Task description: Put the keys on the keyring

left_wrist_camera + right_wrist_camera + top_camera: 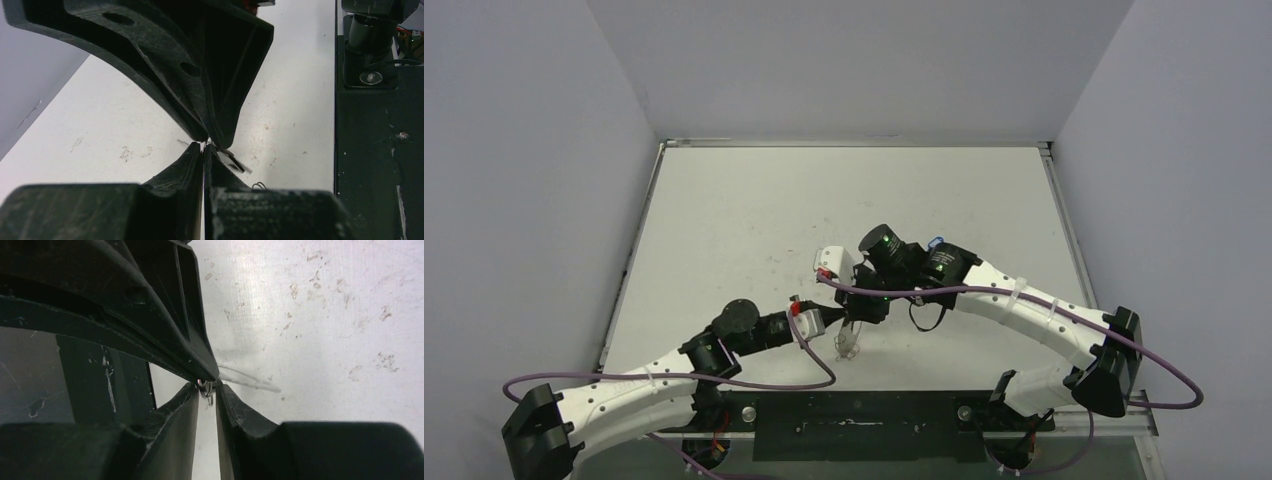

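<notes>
Soft, even overhead light keeps the white worktop (724,220) bright with only faint shadows, while both wrist views are dark and blurred in their near foreground.

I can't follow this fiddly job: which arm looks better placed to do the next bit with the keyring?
Probably the right. The right gripper has a wire loop of the keyring between its fingertips, so it can work there while the left gripper, shut at the ring's edge, steadies it.
</notes>
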Robot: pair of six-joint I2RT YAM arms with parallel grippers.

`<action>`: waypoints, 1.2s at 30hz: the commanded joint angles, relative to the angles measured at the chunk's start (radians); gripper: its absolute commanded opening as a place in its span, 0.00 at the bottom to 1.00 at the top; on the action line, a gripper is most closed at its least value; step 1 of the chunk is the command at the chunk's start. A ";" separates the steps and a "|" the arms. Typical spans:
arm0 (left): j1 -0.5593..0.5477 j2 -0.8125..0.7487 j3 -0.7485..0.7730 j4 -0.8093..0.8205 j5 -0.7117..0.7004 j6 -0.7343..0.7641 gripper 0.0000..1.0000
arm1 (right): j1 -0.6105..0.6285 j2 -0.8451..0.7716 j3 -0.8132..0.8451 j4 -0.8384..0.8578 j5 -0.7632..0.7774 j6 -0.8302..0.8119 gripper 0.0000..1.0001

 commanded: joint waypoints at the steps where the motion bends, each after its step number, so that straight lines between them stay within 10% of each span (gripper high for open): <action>1: -0.003 -0.037 -0.021 0.064 -0.007 -0.021 0.00 | -0.007 -0.060 -0.029 0.115 0.005 0.007 0.25; 23: -0.004 -0.034 -0.220 0.549 -0.056 -0.151 0.00 | -0.130 -0.251 -0.385 0.626 -0.357 -0.038 0.40; 36: -0.004 -0.046 -0.216 0.536 -0.055 -0.150 0.00 | -0.130 -0.183 -0.383 0.639 -0.372 -0.033 0.00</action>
